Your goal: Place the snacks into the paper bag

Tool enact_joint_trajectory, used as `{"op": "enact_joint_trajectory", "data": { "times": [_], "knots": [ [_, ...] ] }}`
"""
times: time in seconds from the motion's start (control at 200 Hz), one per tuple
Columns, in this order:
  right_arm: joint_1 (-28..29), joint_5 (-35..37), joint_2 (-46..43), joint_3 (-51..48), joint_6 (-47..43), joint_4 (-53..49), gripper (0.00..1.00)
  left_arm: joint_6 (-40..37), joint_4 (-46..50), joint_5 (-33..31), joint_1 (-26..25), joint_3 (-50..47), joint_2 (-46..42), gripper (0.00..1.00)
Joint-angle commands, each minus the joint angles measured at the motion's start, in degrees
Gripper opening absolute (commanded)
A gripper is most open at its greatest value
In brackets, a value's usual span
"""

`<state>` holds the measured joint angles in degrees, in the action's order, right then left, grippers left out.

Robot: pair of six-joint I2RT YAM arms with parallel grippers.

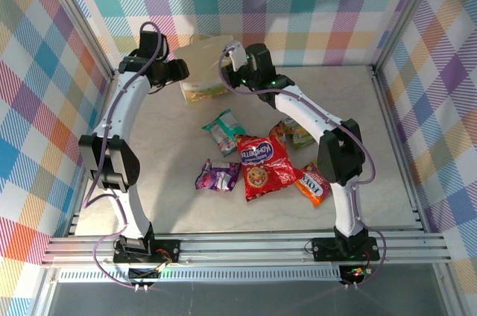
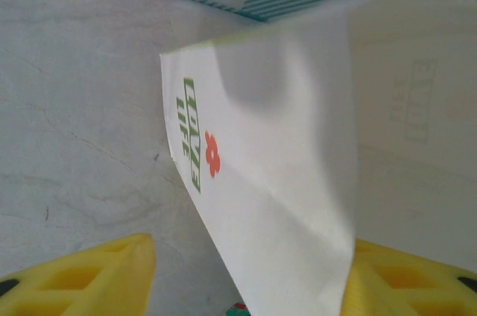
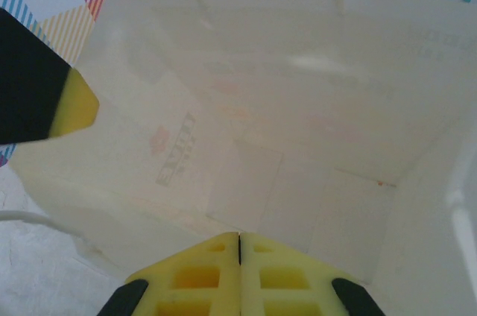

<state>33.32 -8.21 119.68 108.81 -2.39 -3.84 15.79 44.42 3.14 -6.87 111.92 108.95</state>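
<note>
The white paper bag stands open at the back of the table, its "LOVE LIFE" side panel facing the left wrist camera. My left gripper is open, its yellow fingers straddling that panel, the left finger clear of the paper. My right gripper is shut at the bag's near rim, looking into the bare interior. On the table lie the snacks: the red, teal-white, purple, orange and green-yellow packets.
Checked walls close in the back and sides, with metal posts at the corners. The bag sits close to the back wall. A rail runs along the near edge where the arm bases are bolted. Bare tabletop lies left of the packets.
</note>
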Motion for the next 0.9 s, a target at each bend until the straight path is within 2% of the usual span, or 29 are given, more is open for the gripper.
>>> {"op": "enact_joint_trajectory", "data": {
  "times": [0.0,0.12,0.16,0.25,0.37,0.42,0.44,0.52,0.62,0.78,0.895],
  "knots": [
    [-0.4,-0.8,-2.4,-1.3,-0.2,1.8,0.0,0.5,-0.4,-1.3,0.0,2.2,-0.1,0.54],
    [-0.4,-0.8,-2.9,-2.3,-0.1,2.5,0.0,0.8,0.0,-1.3,0.0,3.4,0.6,0.42],
    [-0.4,-0.7,-3.0,-2.4,-0.1,2.4,0.0,0.9,0.7,-1.0,0.0,4.2,1.1,0.32],
    [-0.4,-0.4,-3.5,-2.9,-0.1,2.7,0.0,1.3,3.7,-1.2,-0.1,7.0,2.9,0.18],
    [-0.4,0.3,-4.2,-3.3,-0.1,3.1,0.12,1.5,6.9,-0.8,0.0,9.7,4.9,0.05],
    [-0.4,0.5,-4.5,-3.5,0.1,3.3,0.21,1.7,7.2,-0.8,0.0,9.7,5.0,0.0],
    [-0.4,0.6,-4.6,-3.6,0.1,3.4,0.25,1.8,7.3,-0.8,0.1,9.7,5.0,0.0],
    [-0.4,0.7,-5.4,-3.9,0.5,3.7,0.53,2.0,7.6,-1.2,0.0,9.9,5.0,0.0],
    [-0.4,0.6,-6.9,-4.4,0.6,3.5,0.68,2.3,8.4,-1.5,0.3,10.6,5.0,0.0],
    [-0.4,-0.6,-10.7,-6.4,-0.8,2.3,0.73,2.6,11.1,-1.7,0.7,13.5,5.8,0.0],
    [-0.4,-3.2,-15.4,-8.6,-3.7,-2.1,0.75,2.4,14.1,-1.8,0.8,16.7,6.7,0.0]
  ]
}}
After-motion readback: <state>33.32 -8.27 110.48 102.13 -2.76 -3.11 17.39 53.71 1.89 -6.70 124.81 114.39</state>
